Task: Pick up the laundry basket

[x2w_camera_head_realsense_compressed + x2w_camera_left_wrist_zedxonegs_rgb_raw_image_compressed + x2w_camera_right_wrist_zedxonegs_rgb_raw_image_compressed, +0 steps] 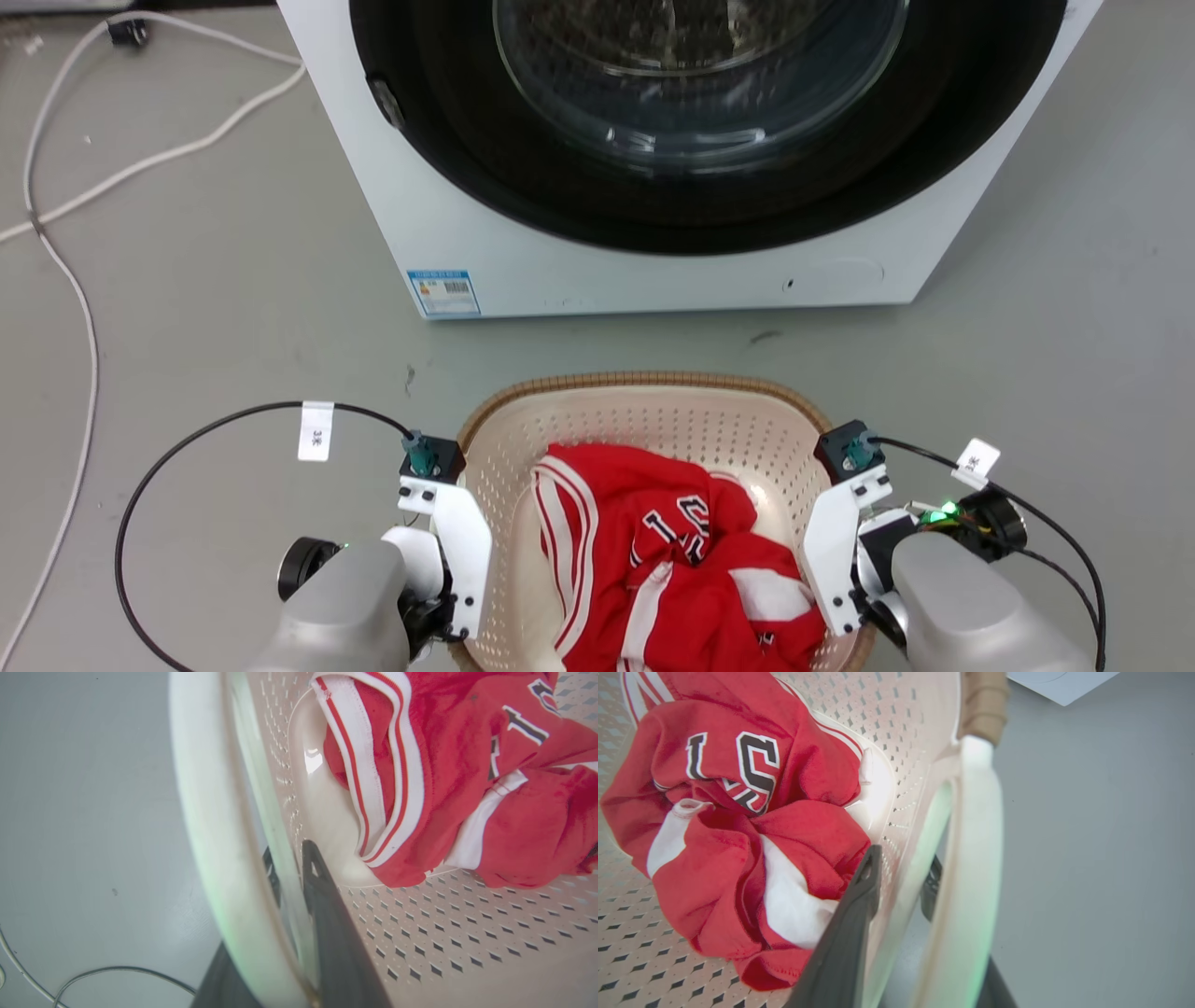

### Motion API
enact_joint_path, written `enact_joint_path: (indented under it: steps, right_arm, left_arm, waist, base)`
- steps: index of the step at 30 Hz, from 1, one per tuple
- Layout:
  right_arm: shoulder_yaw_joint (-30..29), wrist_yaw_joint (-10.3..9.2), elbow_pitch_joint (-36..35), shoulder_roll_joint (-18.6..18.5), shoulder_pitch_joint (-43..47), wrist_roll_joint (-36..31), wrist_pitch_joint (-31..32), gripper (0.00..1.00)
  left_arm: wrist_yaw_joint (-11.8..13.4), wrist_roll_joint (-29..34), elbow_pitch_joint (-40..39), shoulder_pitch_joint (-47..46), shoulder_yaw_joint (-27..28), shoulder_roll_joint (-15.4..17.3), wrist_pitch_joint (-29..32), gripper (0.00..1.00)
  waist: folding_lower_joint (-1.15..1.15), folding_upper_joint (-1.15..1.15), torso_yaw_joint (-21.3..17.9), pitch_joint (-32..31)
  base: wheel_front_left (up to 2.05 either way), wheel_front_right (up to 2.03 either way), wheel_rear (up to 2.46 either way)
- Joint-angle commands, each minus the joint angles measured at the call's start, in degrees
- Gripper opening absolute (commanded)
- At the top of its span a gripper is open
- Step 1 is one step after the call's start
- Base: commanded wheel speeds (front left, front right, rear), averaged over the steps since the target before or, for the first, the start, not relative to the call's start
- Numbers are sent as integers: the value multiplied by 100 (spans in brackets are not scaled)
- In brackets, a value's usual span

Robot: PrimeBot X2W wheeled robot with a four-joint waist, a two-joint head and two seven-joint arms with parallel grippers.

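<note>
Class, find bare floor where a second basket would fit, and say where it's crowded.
Free: grey floor between the white cable and the white washing machine, and right of the machine. Crowded: the cream perforated plastic laundry basket holds a red-and-white jersey, with the left end effector and right end effector straddling its side walls.

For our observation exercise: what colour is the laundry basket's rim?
Brown with a woven look, on the laundry basket; best in the head view.

I had the washer (pixel 560 271) at 12 o'clock and the laundry basket (pixel 644 381) before it at 6, with a garment (pixel 672 551) inside. The left gripper (pixel 289 858) sat astride its 9 o'clock wall, the right gripper (pixel 904 856) astride its 3 o'clock wall. A cable (pixel 140 163) lay at 10.
</note>
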Motion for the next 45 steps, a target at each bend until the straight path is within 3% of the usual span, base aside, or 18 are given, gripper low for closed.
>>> enact_joint_path:
  steps: [1,17,45]
  right_arm:
    - [97,18,-8,-69,124,16,26,0]
    - [1101,23,-98,-63,465,1126,483,0]
    - [1939,39,93,-57,214,1955,543,0]
  left_arm:
    - [-2,-3,-19,39,-31,111,11,0]
    - [-2,-516,-159,424,-452,295,585,0]
    - [-2,-985,-109,260,-876,341,579,0]
  waist:
    - [1,0,14,-203]
    - [1,0,42,-1010]
    - [1,0,-3,-1097]
  base:
    - [0,0,0]
    - [0,0,0]
    - [0,0,0]
